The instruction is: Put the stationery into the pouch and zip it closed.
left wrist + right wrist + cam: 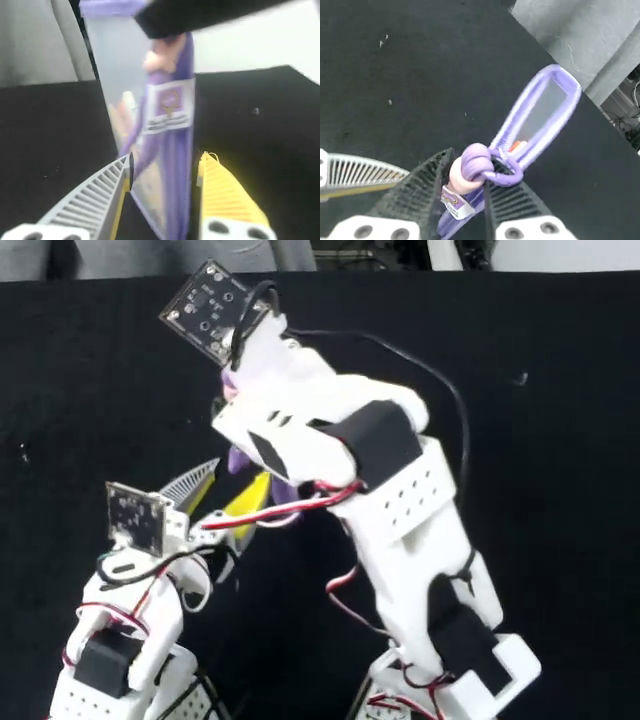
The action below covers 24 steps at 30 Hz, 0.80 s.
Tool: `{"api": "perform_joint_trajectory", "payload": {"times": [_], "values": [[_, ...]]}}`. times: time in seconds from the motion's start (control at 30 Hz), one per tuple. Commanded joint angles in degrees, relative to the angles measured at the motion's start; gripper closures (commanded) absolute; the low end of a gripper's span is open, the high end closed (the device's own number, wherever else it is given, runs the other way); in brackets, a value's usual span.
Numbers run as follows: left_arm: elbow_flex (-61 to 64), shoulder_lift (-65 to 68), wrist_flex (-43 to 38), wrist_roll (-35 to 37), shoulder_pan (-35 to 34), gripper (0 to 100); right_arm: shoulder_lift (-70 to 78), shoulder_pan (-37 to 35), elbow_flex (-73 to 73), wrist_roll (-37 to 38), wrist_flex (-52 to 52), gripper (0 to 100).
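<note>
- Translucent zip pouch (145, 85) with purple trim, standing on end over the black tabletop (45, 130), between the two arms.
- Left gripper (165, 160), with one grey ribbed finger (85, 200) and one yellow, part open around the pouch at the end away from its pull, not yet clamped on it.
- Right gripper (470, 167), with black ribbed fingers, pinched on the knotted purple pull cord (485, 161) with its pink bead (459, 181).
- From the right wrist, a long purple-edged loop with a clear middle, and a small orange-tipped item (516, 146) within.
- Cannot tell whether zipped.
- White label (169, 107) on the pouch's side, with pale shapes behind the wall too blurred to name.
- From above, white right arm (300, 430) bent over the left gripper, covering most of the pouch.
</note>
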Motion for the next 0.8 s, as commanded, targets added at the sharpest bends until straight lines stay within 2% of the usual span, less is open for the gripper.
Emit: {"api": "perform_joint_trajectory", "payload": {"times": [0.0,0.27,0.5,0.77], "values": [[-1.89,1.58,-2.29,1.14,1.45,77,0.84,-0.97,-3.65,-0.18,-3.08,98.7],[2.77,3.96,-13.01,1.23,0.57,77,1.45,-1.67,-5.41,-0.18,-2.99,98.7],[8.75,4.13,-22.68,0.62,0.48,77,1.45,-1.93,-10.42,-0.62,1.93,98.7],[8.92,4.22,-23.82,-2.02,0.57,77,1.45,-2.02,-11.65,-2.55,2.99,98.7]]}}
